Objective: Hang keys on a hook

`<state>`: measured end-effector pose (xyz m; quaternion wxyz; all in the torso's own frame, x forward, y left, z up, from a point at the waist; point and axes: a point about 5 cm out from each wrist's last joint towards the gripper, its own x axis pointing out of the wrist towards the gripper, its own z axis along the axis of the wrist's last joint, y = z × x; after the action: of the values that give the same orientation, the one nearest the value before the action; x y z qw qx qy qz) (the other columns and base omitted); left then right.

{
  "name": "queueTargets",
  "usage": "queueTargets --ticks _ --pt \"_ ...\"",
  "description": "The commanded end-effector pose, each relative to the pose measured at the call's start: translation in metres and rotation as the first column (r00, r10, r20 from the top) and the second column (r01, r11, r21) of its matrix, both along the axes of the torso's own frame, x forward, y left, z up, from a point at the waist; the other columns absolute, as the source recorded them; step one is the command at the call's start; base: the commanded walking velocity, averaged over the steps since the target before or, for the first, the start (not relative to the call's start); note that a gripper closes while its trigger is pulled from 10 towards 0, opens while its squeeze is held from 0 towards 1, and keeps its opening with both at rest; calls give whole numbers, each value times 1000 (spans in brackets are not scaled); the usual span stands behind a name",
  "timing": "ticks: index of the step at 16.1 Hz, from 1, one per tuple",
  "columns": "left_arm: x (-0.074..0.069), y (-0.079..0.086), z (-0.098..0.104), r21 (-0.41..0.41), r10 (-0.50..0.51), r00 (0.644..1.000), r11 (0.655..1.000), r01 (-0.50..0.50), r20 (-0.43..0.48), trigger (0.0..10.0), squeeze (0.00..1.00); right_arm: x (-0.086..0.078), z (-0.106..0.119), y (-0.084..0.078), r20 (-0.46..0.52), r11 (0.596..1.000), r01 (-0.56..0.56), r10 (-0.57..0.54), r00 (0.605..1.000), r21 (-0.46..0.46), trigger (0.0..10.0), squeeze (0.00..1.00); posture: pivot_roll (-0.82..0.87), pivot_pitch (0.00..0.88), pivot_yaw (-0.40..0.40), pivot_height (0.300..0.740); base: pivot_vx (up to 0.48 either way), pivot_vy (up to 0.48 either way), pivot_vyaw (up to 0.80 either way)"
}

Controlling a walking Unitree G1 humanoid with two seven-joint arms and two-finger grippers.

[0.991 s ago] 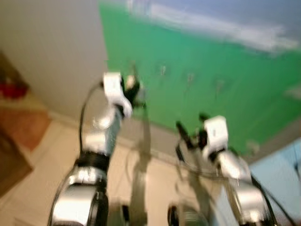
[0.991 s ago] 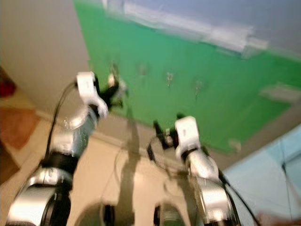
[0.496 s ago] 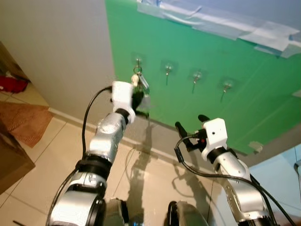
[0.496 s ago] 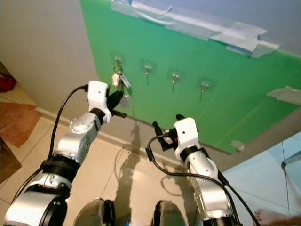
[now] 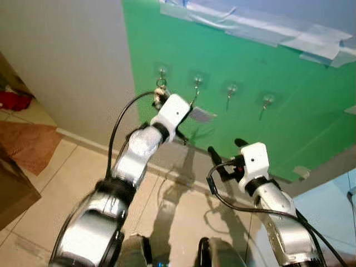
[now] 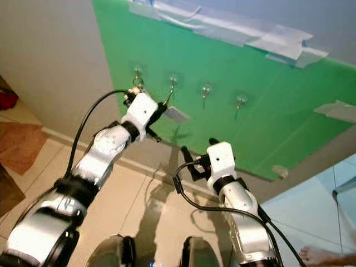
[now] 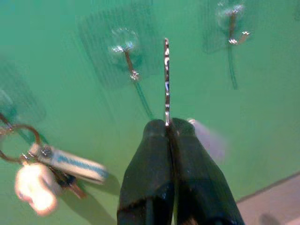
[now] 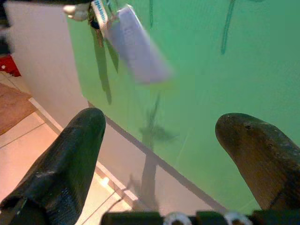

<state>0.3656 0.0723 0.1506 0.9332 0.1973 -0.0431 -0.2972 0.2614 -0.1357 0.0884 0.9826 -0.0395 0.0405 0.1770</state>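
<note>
Several metal hooks are stuck in a row on a green sheet (image 5: 289, 133) on the wall. The key ring (image 5: 161, 84) sits right under the leftmost hook (image 5: 162, 71) and looks hung on it. In the left wrist view the keys (image 7: 51, 166) dangle beside the fingers. My left gripper (image 7: 168, 124) is raised to the wall between the first two hooks, shut on a thin flat piece seen edge-on. That piece looks like a key; the grey tag (image 5: 201, 115) sticks out to the right. My right gripper (image 5: 225, 147) is lower and stands open, holding nothing.
The second hook (image 5: 197, 82) and the two further right are bare. Strips of tape (image 5: 311, 41) hold the sheet's top edge. A plain grey wall (image 5: 67, 67) is on the left, with tiled floor (image 5: 67, 183), a brown rug (image 5: 25, 146) and a red object (image 5: 14, 101) below.
The view was blurred a second ago and has steadied. My left gripper turned and moved right along the wall, and the grey tag swung out from hanging down. The right arm barely moved.
</note>
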Motion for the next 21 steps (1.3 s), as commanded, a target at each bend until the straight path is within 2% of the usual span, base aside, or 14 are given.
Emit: queueTargets --ticks 1,3,10,15,16,19,21 --pt "3 -3 4 26 -10 1000 1000 9 26 0 0 -3 1 -1 2 1000 8 -8 1000 -1 10000 0 -175 155 -18 710 0 0 0" --pt "9 -4 9 40 6 998 999 -8 55 0 0 -5 1 -2 1 1000 20 -20 1000 0 10000 0 -191 154 -11 710 0 0 0" --pt "16 -22 18 33 -66 998 997 65 23 0 0 -11 -1 -4 -2 999 51 -51 999 3 10000 0 -233 145 16 710 0 0 0" --pt "25 -19 25 -13 3 1000 1000 -3 -9 0 0 -13 -2 -3 -5 998 57 -57 998 6 10000 0 -235 138 19 710 0 0 0" --pt "29 -12 26 -72 59 997 995 -62 -45 0 0 -14 -2 -3 -6 998 57 -57 998 7 10000 0 -236 138 20 710 0 0 0" --pt "35 6 25 -170 157 979 969 -177 -129 0 0 -15 -3 -3 -9 998 58 -58 998 6 10000 0 -237 140 17 710 0 0 0" --pt "37 19 18 -257 218 949 927 -274 -227 0 0 -15 -3 -3 -12 998 55 -55 998 3 10000 0 -239 142 12 710 0 0 0"
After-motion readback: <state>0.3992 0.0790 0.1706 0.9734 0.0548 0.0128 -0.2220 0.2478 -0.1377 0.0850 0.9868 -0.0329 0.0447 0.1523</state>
